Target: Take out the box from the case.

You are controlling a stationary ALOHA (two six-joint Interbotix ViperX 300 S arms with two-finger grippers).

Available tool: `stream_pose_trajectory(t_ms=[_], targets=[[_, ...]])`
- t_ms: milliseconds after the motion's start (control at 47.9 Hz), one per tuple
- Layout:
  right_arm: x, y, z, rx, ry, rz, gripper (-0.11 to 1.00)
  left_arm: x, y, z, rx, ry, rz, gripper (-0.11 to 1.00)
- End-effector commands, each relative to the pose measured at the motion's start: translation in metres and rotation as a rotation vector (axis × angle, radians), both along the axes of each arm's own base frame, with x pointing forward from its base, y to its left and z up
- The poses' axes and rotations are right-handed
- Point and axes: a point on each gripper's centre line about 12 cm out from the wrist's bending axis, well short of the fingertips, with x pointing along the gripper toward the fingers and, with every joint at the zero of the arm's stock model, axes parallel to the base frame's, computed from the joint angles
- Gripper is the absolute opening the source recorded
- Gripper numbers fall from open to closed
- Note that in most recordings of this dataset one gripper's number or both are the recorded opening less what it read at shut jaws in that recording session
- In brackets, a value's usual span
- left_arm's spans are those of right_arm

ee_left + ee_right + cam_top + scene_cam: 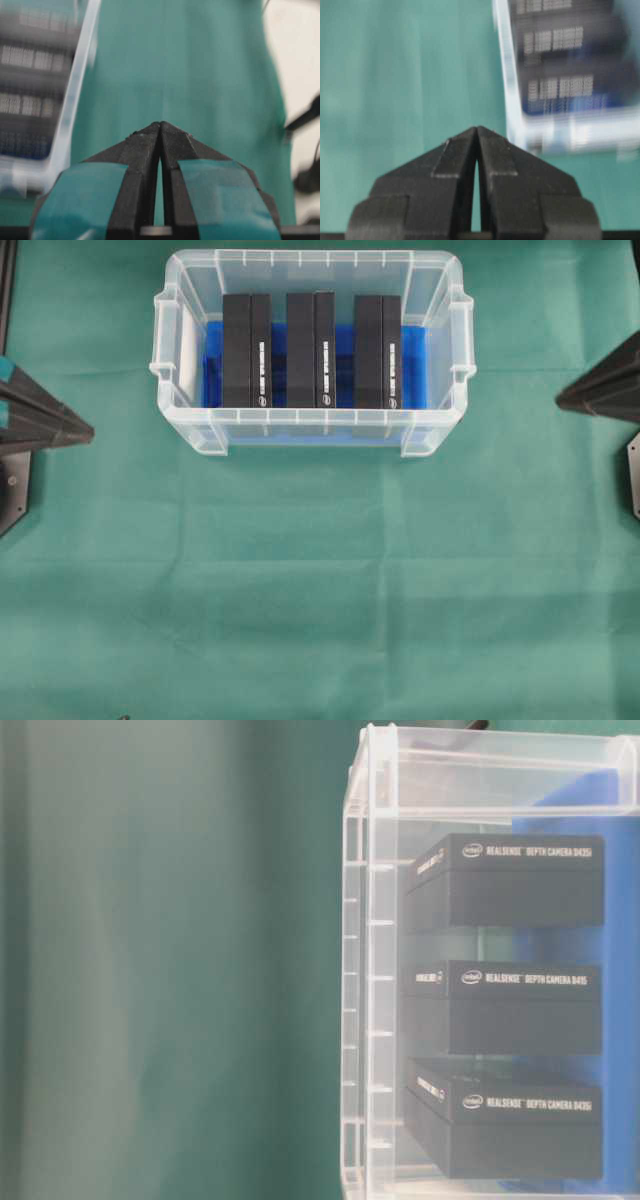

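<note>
Clear case point(312, 430) holding three black boxes point(310, 350), both tools point(160, 125) point(477, 129) closed, empty

Case walls: the clear case point(312, 440) rings its contents on all four sides; its top is open.
Inside: left box point(247, 350), middle box point(310, 350) and right box point(377, 351) stand in a row with narrow gaps of blue lining point(414, 365) between them.
Widest gap: between the right box and the right wall.
Green cloth point(320, 590): bare all around the case.
</note>
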Motion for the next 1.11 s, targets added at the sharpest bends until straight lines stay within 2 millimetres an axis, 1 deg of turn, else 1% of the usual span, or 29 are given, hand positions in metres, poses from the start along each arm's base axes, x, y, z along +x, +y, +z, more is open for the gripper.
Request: stream_pose_trajectory(t_ms=[0, 167, 251, 355, 605, 731, 814, 960, 1086], targets=[[-0.003, -0.001, 0.002, 0.026, 0.147, -0.030, 0.03, -0.003, -0.001, 0.006, -0.017, 0.096, 0.011, 0.02], [-0.009, 0.000, -0.008, 0.097, 0.432, -0.134, 0.03, -0.006, -0.002, -0.001, -0.066, 0.292, 0.066, 0.02], [-0.013, 0.000, -0.010, 0.131, 0.523, -0.202, 0.03, -0.006, -0.003, -0.001, -0.090, 0.338, 0.091, 0.02], [-0.016, 0.000, -0.013, 0.170, 0.583, -0.280, 0.03, -0.004, -0.006, -0.003, -0.123, 0.375, 0.119, 0.02], [-0.014, 0.001, -0.012, 0.244, 0.558, -0.394, 0.03, -0.004, -0.006, -0.004, -0.188, 0.395, 0.187, 0.02], [-0.011, 0.001, -0.012, 0.322, 0.539, -0.508, 0.03, -0.005, -0.006, -0.002, -0.255, 0.403, 0.250, 0.02], [-0.008, 0.001, -0.014, 0.387, 0.539, -0.616, 0.03, -0.005, -0.006, -0.002, -0.324, 0.425, 0.322, 0.02], [-0.003, 0.000, -0.017, 0.504, 0.537, -0.828, 0.03, -0.004, -0.003, -0.008, -0.474, 0.487, 0.534, 0.02], [0.001, 0.001, -0.017, 0.576, 0.530, -0.950, 0.03, -0.008, -0.002, -0.011, -0.566, 0.546, 0.690, 0.02]])
